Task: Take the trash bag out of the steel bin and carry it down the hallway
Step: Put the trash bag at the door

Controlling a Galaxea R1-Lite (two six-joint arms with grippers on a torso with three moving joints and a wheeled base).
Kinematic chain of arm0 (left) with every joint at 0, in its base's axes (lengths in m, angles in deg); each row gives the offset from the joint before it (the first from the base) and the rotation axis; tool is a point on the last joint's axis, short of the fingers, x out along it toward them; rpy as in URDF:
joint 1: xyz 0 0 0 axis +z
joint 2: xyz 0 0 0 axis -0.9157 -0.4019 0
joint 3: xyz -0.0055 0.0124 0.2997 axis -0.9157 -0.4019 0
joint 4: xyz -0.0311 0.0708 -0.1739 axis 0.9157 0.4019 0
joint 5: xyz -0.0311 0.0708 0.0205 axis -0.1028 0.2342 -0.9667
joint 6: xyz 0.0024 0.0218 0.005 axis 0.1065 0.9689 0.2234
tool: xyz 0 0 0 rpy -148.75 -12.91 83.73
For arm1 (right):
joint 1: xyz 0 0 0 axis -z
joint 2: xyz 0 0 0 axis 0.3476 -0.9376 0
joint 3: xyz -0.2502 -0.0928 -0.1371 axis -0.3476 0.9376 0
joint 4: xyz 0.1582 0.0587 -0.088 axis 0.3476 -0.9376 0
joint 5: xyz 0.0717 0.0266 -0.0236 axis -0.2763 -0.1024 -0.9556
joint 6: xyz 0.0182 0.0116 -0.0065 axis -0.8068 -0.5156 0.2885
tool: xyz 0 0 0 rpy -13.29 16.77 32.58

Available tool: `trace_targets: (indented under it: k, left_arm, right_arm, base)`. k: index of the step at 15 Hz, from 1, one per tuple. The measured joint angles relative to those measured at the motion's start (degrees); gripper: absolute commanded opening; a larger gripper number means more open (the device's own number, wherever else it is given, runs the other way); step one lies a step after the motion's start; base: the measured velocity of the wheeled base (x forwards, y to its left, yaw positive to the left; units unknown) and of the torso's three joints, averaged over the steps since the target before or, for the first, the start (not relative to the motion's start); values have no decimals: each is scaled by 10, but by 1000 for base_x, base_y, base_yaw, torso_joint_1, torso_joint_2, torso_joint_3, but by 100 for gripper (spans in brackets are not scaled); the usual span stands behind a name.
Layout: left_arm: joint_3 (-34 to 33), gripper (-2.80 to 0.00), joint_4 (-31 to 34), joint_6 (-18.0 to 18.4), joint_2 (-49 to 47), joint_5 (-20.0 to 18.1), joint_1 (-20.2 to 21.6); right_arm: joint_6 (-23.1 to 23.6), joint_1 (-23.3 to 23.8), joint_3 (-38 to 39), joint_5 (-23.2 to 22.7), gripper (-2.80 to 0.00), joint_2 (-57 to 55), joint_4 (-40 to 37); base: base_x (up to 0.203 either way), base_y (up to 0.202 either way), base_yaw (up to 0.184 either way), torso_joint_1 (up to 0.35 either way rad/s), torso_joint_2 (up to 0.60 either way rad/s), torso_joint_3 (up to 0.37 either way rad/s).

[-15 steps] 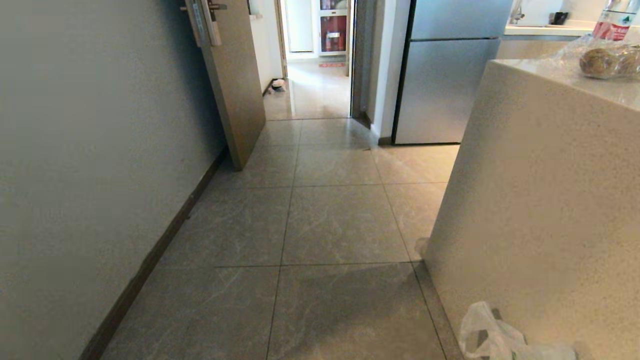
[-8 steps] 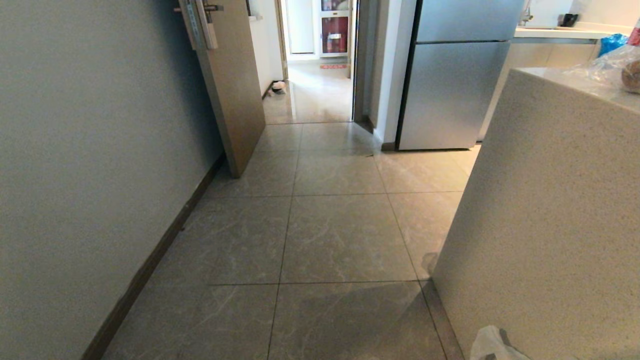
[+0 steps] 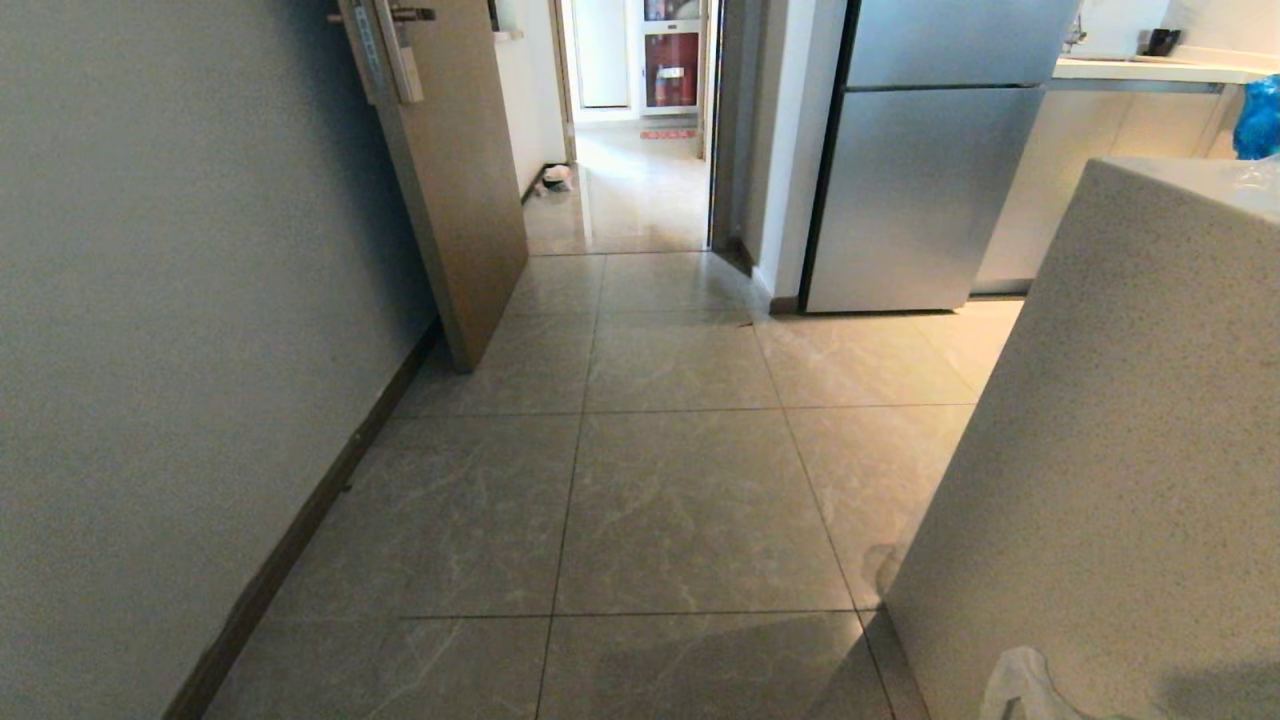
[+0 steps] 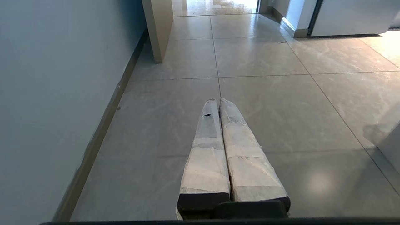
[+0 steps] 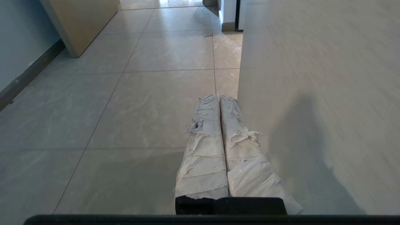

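Ahead, glossy veined hallway (image 3: 680, 500) tiles, speckled counter (image 3: 1120, 450)

A bit of the thin white trash bag (image 3: 1025, 685) is held crumpled in my right gripper, in front of the counter. The hallway (image 3: 660, 480) has big pale grey tiles.

Pale stone-look floor (image 3: 690, 500) tiles run down the hallway (image 3: 630, 200). A crumpled white plastic bag (image 3: 1020, 690) is held in my right gripper, in front of the speckled counter (image 3: 1110, 450).
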Motion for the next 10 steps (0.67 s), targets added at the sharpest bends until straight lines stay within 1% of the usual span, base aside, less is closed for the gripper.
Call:
trace_targets:
  k: [10]
  left_arm:
    - [0,-280,0,0,0,0,0]
  right_arm:
    - [0,0,0,0,-280,0,0]
  base:
    - [189,0,1,2,4,4]
